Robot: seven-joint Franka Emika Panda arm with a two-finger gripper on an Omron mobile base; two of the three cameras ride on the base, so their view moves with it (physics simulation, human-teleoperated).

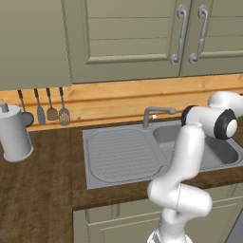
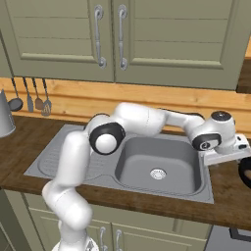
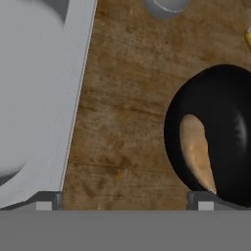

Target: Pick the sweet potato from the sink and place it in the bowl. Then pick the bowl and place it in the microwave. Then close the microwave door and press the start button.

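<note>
The sweet potato (image 3: 196, 152), a pale orange-brown tuber, lies inside the black bowl (image 3: 230, 108). The bowl stands on the wooden counter just right of the sink (image 2: 157, 164), and its rim shows at the picture's right edge (image 2: 246, 174). My gripper (image 3: 126, 202) hangs open above the bare counter between the sink's rim and the bowl, with nothing between its fingers. One fingertip (image 3: 205, 201) sits over the bowl's near edge. The sink basin holds nothing but its drain. The microwave and its door are out of view.
A curved faucet (image 1: 156, 114) stands behind the sink, with the ribbed drainboard (image 1: 121, 154) to its left. A grey canister (image 1: 14, 135) and hanging utensils (image 1: 45, 111) are at the far left. A small yellow lump (image 3: 248, 38) and a grey round object (image 3: 166, 6) lie beyond the bowl.
</note>
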